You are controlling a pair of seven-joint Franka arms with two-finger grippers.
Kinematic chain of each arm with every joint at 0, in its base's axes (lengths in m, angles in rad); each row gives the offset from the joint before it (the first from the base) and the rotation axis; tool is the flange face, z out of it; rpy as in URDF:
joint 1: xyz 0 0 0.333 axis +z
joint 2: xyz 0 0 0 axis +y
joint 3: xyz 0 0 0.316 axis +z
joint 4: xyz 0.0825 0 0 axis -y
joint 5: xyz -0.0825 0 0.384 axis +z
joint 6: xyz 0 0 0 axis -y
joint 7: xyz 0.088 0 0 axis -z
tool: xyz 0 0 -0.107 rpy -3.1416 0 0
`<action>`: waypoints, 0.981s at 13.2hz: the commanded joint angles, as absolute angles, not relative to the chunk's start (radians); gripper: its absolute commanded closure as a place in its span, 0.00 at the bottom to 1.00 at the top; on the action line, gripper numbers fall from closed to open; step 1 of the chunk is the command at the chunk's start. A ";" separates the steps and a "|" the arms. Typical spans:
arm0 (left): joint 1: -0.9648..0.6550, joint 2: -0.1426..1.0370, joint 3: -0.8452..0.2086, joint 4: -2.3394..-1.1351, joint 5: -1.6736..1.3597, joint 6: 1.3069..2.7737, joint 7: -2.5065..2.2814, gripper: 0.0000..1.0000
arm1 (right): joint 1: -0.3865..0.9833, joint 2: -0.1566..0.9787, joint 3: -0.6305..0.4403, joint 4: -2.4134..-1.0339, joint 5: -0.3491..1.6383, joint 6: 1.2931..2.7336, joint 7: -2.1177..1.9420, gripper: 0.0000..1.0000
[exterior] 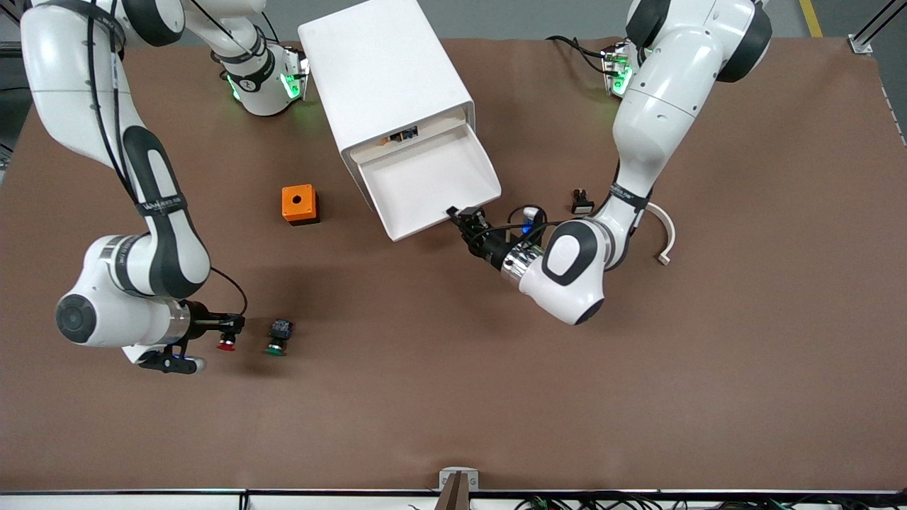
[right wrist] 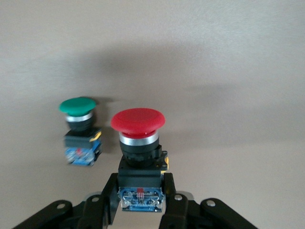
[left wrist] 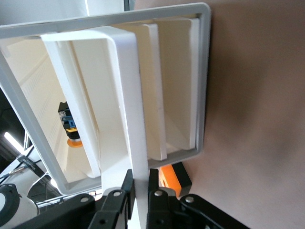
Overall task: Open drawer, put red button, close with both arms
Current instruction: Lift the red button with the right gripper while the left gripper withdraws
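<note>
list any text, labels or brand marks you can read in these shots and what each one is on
Nothing can be read with certainty.
Right arm's forearm band: a line of light lettering, too small to read.
Left arm's forearm band: a line of light lettering, too small to read.
Right arm's base collar: a small round mark, unreadable.
Red button, green button, orange box, drawer: no lettering visible.

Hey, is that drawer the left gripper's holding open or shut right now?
Open. The drawer juts out of the cabinet, its bare white floor showing; the left gripper is shut on its front rim.
</note>
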State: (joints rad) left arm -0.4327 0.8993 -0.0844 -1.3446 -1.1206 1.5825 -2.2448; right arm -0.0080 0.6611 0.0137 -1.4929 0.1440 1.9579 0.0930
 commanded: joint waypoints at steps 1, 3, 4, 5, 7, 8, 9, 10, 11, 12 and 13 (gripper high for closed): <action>-0.426 0.923 -0.095 -1.301 -1.134 1.598 -2.175 0.90 | -0.002 0.565 0.023 -1.505 0.167 1.844 0.228 1.00; -0.413 0.919 -0.097 -1.304 -1.135 1.597 -2.175 0.43 | 0.005 0.522 0.031 -1.508 0.219 1.761 0.320 1.00; -0.410 0.916 -0.095 -1.304 -1.134 1.592 -2.175 0.22 | 0.011 0.502 0.031 -1.508 0.239 1.729 0.356 1.00; -0.405 0.913 -0.095 -1.304 -1.128 1.589 -2.177 0.01 | 0.023 0.479 0.031 -1.508 0.247 1.695 0.412 1.00; -0.378 0.896 -0.095 -1.304 -1.123 1.580 -2.177 0.01 | 0.061 0.437 0.031 -1.508 0.248 1.654 0.541 1.00; -0.353 0.882 -0.095 -1.301 -1.121 1.572 -2.177 0.01 | 0.077 0.424 0.041 -1.509 0.249 1.641 0.604 1.00; -0.319 0.876 -0.091 -1.299 -1.120 1.565 -2.169 0.01 | 0.075 0.404 0.076 -1.516 0.249 1.634 0.668 1.00; -0.281 0.868 -0.095 -1.298 -1.089 1.545 -2.169 0.01 | 0.077 0.388 0.107 -1.519 0.249 1.628 0.752 1.00; -0.255 0.858 -0.100 -1.273 -1.028 1.523 -2.161 0.01 | 0.081 0.371 0.138 -1.519 0.249 1.625 0.846 1.00; -0.235 0.845 -0.100 -1.253 -0.973 1.510 -2.161 0.01 | 0.081 0.361 0.176 -1.520 0.249 1.624 0.921 1.00; -0.218 0.825 -0.101 -1.249 -0.924 1.494 -2.158 0.01 | 0.081 0.354 0.214 -1.522 0.249 1.626 0.995 0.99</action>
State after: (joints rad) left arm -0.2467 0.8685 -0.0893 -1.2593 -1.0046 1.5225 -2.1653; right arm 0.0891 0.3975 0.1574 -1.4876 0.2331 1.6259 0.8708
